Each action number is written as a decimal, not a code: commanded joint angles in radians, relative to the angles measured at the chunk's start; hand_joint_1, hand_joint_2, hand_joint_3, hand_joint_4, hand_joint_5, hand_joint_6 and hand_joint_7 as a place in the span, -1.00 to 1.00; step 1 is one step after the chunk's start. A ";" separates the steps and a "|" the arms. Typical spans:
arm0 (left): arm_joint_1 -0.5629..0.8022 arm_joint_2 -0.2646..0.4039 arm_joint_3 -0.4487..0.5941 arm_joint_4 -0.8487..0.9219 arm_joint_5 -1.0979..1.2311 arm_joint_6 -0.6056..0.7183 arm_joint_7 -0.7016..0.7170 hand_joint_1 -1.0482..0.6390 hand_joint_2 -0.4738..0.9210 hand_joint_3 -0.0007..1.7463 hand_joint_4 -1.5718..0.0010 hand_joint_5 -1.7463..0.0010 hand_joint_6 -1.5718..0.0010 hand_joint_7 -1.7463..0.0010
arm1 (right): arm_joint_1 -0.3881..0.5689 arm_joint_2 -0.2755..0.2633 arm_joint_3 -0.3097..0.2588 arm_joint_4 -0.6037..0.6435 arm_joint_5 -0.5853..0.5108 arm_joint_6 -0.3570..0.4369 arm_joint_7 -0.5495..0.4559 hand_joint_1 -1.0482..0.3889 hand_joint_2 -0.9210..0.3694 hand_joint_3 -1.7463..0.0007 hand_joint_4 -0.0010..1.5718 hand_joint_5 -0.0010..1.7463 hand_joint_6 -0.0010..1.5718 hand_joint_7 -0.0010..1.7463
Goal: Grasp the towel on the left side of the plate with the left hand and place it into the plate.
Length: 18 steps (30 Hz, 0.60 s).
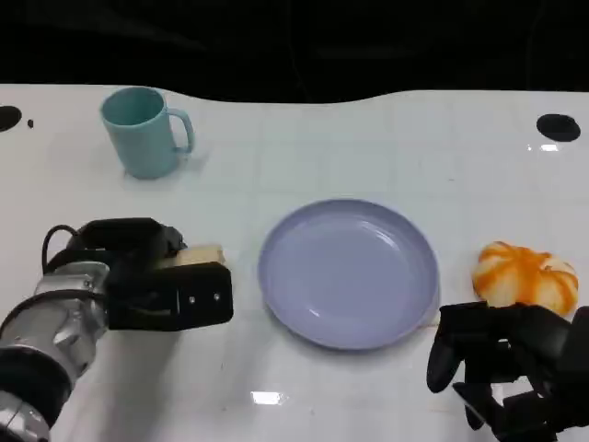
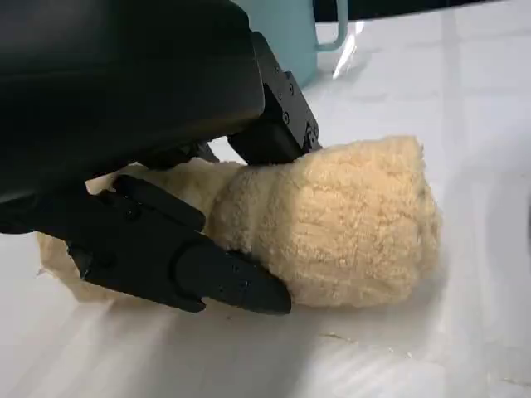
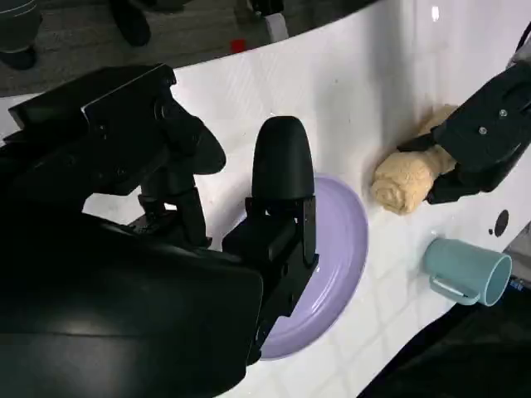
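A rolled beige towel [image 1: 202, 255] lies on the white table just left of the lilac plate [image 1: 350, 276]. My left hand [image 1: 152, 276] covers most of it from above. In the left wrist view the towel [image 2: 348, 224] rests on the table with black fingers [image 2: 191, 269] closed along both of its sides. In the right wrist view the left hand [image 3: 489, 137] grips the towel [image 3: 398, 182] beside the plate [image 3: 340, 240]. My right hand [image 1: 502, 364] hovers near the table's front right, fingers apart and holding nothing.
A teal mug [image 1: 143, 129] stands at the back left, behind my left hand. An orange-and-white round object [image 1: 525, 276] lies right of the plate, close to my right hand. The table's far edge [image 1: 304, 92] meets a dark background.
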<state>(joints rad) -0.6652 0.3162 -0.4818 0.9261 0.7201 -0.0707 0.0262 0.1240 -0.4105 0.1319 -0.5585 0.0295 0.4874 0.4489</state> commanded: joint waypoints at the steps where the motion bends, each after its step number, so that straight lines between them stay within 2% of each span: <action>1: 0.020 0.016 -0.001 0.009 0.008 -0.032 0.110 -0.02 1.00 -0.66 0.00 -0.98 0.10 -0.61 | 0.002 -0.007 -0.009 -0.009 0.008 0.010 -0.001 0.53 -0.50 -0.20 -0.12 0.90 -0.12 0.61; 2: 0.022 0.018 0.000 0.005 0.009 -0.035 0.125 -0.02 1.00 -0.64 0.01 -0.99 0.19 -0.80 | 0.003 -0.008 -0.009 -0.011 0.008 0.009 -0.001 0.53 -0.50 -0.20 -0.11 0.90 -0.12 0.61; 3: 0.026 0.021 0.002 -0.006 0.012 -0.037 0.143 -0.03 1.00 -0.63 0.01 -0.99 0.23 -0.90 | 0.005 -0.008 -0.009 -0.014 0.007 0.010 -0.002 0.53 -0.50 -0.20 -0.11 0.90 -0.12 0.61; 5: 0.036 0.028 0.007 -0.025 0.010 -0.052 0.174 -0.04 1.00 -0.60 0.01 -1.00 0.30 -0.98 | 0.008 -0.010 -0.009 -0.021 0.007 0.015 -0.002 0.52 -0.49 -0.20 -0.11 0.90 -0.12 0.61; 11: 0.067 0.049 0.033 -0.126 0.004 -0.077 0.228 -0.06 0.99 -0.71 0.01 -1.00 0.37 -1.00 | 0.017 -0.011 -0.007 -0.024 0.006 -0.002 0.002 0.53 -0.50 -0.20 -0.11 0.90 -0.13 0.60; 18: 0.089 0.041 0.077 -0.269 -0.033 -0.105 0.224 -0.03 0.99 -0.61 -0.04 -1.00 0.31 -1.00 | 0.016 -0.015 -0.002 -0.025 -0.004 -0.007 0.000 0.53 -0.49 -0.20 -0.11 0.92 -0.12 0.61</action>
<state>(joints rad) -0.5965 0.3468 -0.4234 0.7105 0.7022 -0.1648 0.2514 0.1357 -0.4110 0.1323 -0.5754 0.0275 0.4839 0.4491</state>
